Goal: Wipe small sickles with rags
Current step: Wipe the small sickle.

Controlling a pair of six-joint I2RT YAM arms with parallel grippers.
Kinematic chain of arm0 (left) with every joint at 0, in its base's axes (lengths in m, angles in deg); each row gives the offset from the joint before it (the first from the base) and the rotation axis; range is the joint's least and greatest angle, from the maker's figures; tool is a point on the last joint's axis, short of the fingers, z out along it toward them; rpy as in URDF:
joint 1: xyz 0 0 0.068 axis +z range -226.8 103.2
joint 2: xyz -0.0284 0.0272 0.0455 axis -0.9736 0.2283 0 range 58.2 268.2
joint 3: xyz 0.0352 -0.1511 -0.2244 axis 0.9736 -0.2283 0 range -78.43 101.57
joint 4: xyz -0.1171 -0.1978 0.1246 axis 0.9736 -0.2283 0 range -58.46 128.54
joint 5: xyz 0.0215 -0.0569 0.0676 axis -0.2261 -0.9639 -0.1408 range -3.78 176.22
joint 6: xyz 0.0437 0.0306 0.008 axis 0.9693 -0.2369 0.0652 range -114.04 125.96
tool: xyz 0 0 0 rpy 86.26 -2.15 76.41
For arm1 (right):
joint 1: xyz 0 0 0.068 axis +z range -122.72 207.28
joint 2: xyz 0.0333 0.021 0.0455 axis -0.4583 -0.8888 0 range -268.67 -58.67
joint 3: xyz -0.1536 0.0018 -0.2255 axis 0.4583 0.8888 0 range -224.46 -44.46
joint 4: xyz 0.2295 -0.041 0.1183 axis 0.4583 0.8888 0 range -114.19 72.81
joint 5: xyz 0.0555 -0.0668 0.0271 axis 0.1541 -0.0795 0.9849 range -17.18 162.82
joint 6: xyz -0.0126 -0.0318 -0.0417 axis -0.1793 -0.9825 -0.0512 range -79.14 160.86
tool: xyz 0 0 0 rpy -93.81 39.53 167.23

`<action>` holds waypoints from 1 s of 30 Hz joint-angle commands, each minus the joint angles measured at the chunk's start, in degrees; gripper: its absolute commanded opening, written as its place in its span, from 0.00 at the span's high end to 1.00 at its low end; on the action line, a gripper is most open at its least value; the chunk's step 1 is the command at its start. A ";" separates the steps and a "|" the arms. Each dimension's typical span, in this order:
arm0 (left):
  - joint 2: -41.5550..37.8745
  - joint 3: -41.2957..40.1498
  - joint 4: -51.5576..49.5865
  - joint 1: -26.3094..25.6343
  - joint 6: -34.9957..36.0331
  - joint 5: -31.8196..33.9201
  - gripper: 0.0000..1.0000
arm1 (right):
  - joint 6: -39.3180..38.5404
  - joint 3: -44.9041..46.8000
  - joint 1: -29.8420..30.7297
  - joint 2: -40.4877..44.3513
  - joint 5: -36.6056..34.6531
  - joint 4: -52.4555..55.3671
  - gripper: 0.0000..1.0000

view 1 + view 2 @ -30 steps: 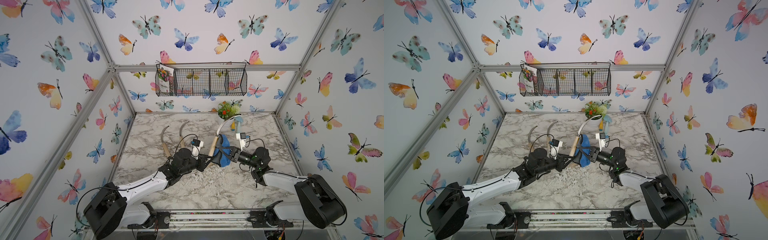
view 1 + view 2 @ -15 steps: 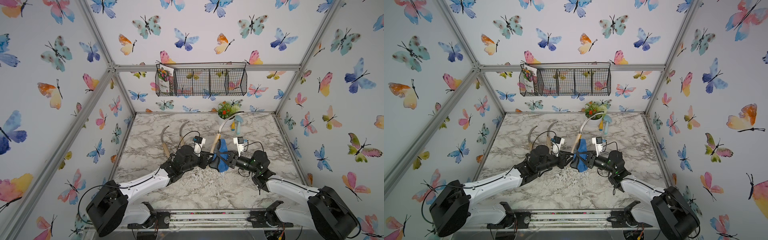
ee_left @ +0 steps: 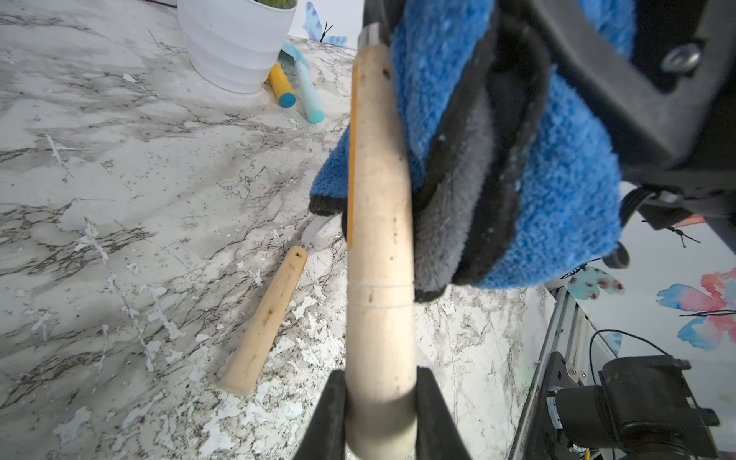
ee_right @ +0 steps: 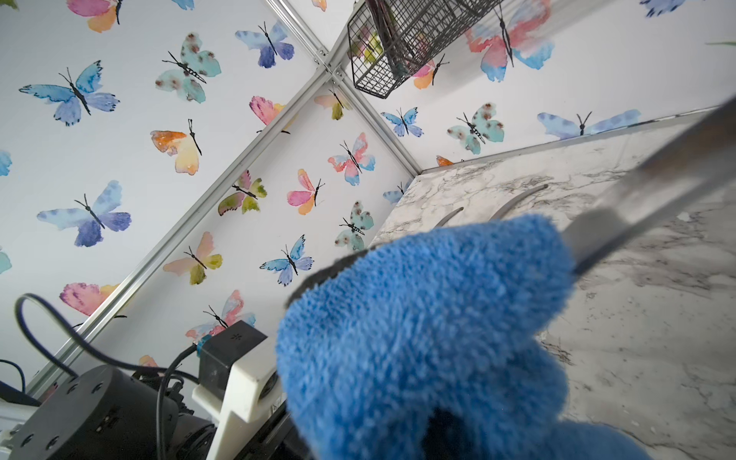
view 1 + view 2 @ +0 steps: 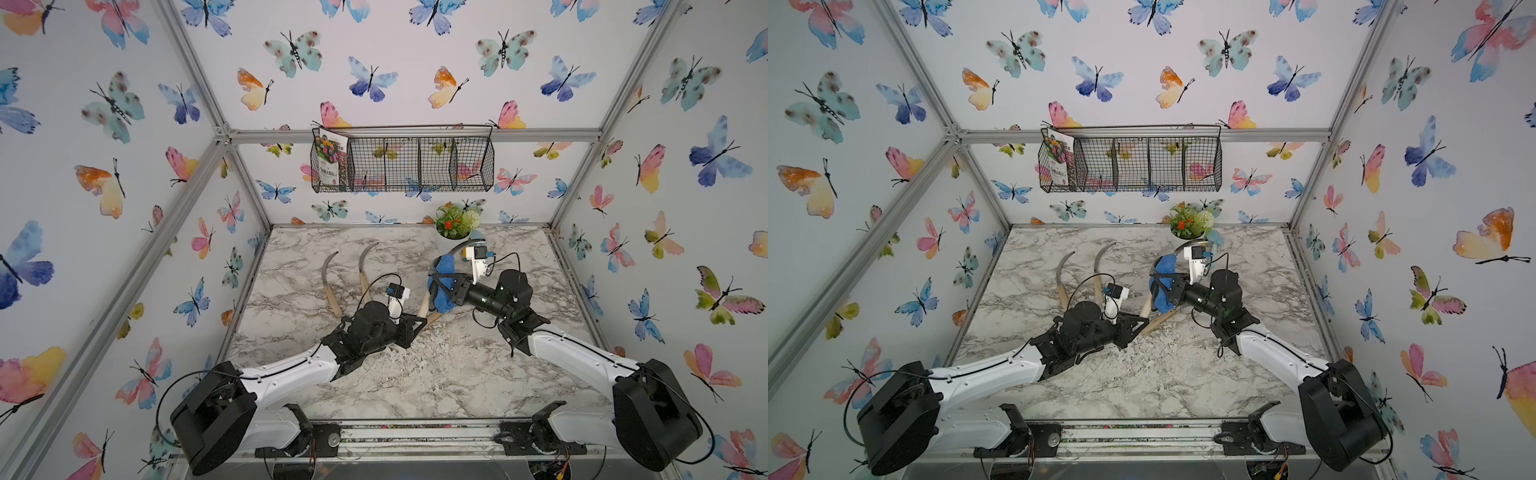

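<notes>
Two small sickles (image 5: 332,301) (image 5: 364,282) lie side by side on the marble desk (image 5: 415,374), toward its back left. Their blades point at the back wall, and their handle ends are close to the left arm. A third sickle (image 3: 267,318) lies flat on the desk near the left end effector (image 3: 380,410); in the left wrist view its blade end runs under the rag (image 5: 446,264).

Raised off the desk is the held sickle (image 3: 378,239). The left end effector is clenched on the butt of its pale wooden handle, one black finger on each side. From there the handle slants up and away, and the grey blade arcs on toward the white plant pot (image 5: 451,237) at the back.

The blue rag, with its dark grey-black piece, presses against the upper handle and the base of the blade, touching both. The right end effector (image 5: 449,289) is clenched on the rag, grasping it from the right. In the right wrist view the rag fills the foreground and the blurred blade (image 4: 589,235) comes out of it.

A light-blue trowel (image 3: 280,81) and a tool with a yellow handle lie just beside the pot. A black wire basket (image 5: 415,166) hangs on the back wall, with a seed packet (image 5: 330,160) in its leftmost compartment.
</notes>
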 commanded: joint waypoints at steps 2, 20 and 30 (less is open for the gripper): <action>-2.35 1.13 2.58 -0.20 0.63 -1.18 1.00 | 1.37 3.59 1.21 -0.58 2.90 -5.51 0.98; -2.74 6.32 3.65 4.86 -4.38 -11.22 1.00 | 4.02 13.77 5.74 -0.24 2.09 -15.17 0.98; -6.33 0.52 4.08 4.75 -3.63 -11.60 1.00 | 8.83 10.56 4.17 -4.59 4.54 -23.36 0.98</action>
